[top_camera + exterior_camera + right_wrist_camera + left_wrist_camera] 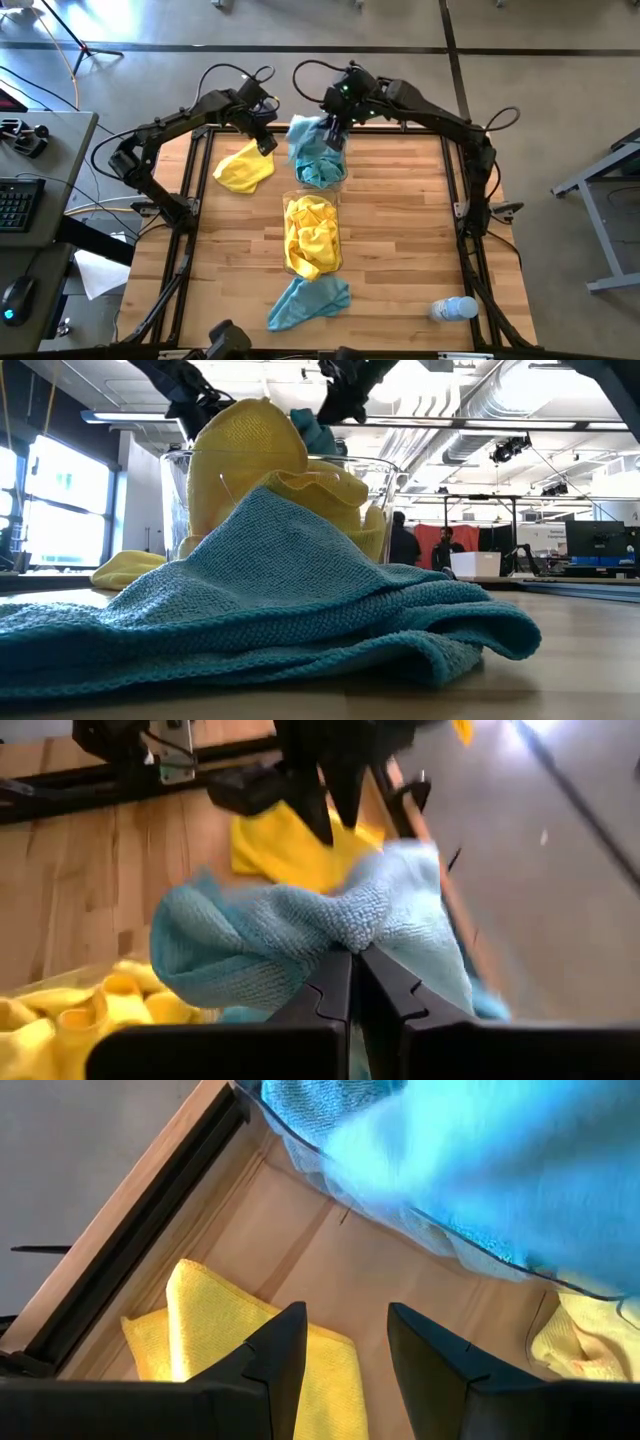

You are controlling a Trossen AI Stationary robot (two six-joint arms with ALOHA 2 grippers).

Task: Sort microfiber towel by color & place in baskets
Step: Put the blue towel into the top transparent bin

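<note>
Right gripper [335, 137] fingers pinched on a teal towel [305, 135] above the far basket [320, 172] of teal cloths, left gripper [266, 143] fingers parted, empty, over a yellow towel [244, 167] on the tabletop [400, 250], near basket [312, 236] full of yellow, another teal towel [308, 298] lying just beside it.

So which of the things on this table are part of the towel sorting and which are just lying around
Part of the job:
- teal towel held in the right hand
- loose yellow towel below the open left hand
- loose teal towel
- basket of teal towels
- basket of yellow towels

Just lying about:
- clear plastic bottle
</note>
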